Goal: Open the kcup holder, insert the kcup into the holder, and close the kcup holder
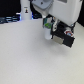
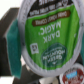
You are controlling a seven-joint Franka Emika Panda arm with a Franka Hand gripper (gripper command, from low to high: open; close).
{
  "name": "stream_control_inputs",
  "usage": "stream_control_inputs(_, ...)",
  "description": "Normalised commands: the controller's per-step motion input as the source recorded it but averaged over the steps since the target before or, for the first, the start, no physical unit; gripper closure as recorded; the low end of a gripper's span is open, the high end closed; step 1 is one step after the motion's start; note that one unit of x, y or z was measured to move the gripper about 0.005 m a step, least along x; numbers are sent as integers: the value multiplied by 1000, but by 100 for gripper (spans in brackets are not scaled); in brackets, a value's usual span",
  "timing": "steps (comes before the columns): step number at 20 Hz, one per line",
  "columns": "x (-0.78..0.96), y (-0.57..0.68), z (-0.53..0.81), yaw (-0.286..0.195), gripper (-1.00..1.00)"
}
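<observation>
My gripper [image 1: 47, 28] is shut on the kcup [image 1: 46, 22] and holds it above the table, just to the exterior view's left of the kcup holder [image 1: 66, 38]. The holder is a black boxy unit with red-and-white pods [image 1: 67, 32] showing in it. In the wrist view the kcup's bright green top [image 2: 47, 42] fills most of the frame, with a teal finger pad [image 2: 12, 42] against its side. A red pod [image 2: 75, 76] of the holder shows past the kcup's rim. I cannot tell how far the holder's drawer stands open.
The white table [image 1: 30, 60] spreads in front of the arm. A white bottle-like object [image 1: 25, 12] stands at the back on the exterior view's left, with dark clutter [image 1: 7, 19] along the back edge.
</observation>
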Motion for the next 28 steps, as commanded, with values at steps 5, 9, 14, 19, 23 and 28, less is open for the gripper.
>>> stream_control_inputs(5,-259,512,273,67,100)
stream_control_inputs(9,-257,546,168,59,100)
stream_control_inputs(14,-307,535,35,72,100)
stream_control_inputs(19,-389,473,-35,100,100)
stream_control_inputs(23,-531,384,-115,114,100)
stream_control_inputs(28,-571,264,-210,116,100)
